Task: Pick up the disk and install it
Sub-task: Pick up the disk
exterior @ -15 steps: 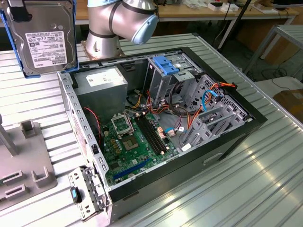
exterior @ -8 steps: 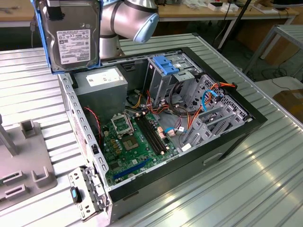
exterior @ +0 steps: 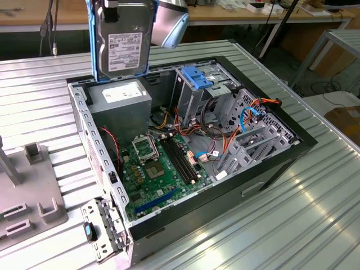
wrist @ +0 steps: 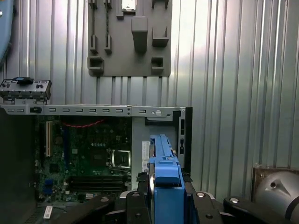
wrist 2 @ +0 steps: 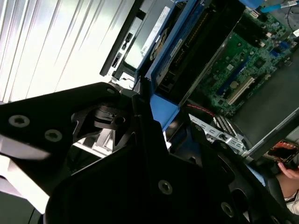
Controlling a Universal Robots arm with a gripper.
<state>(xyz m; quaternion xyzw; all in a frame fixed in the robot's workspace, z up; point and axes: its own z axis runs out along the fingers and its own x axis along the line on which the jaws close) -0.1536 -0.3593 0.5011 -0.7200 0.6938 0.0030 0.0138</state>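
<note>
The disk [exterior: 124, 42], a dark grey drive with a white label and blue rails along its sides, hangs upright in the air above the back corner of the open computer case [exterior: 281, 157]. My gripper [wrist: 164, 207] is shut on the disk, its black fingers [wrist: 138, 205] pressed against the blue rail [wrist: 163, 182] from either side. In the second wrist view the disk [wrist 2: 175, 44] runs edge-on away from the gripper body, over the case interior. The disk touches nothing in the case.
Inside the case lie a grey power supply box [exterior: 121, 95], a green motherboard [exterior: 160, 169], loose cables and a metal drive cage with a blue latch [exterior: 197, 76]. A grey fixture plate [exterior: 22, 197] lies at the exterior view's left. A person's hand [wrist 2: 287, 170] is at the second wrist view's right edge, well beyond the case.
</note>
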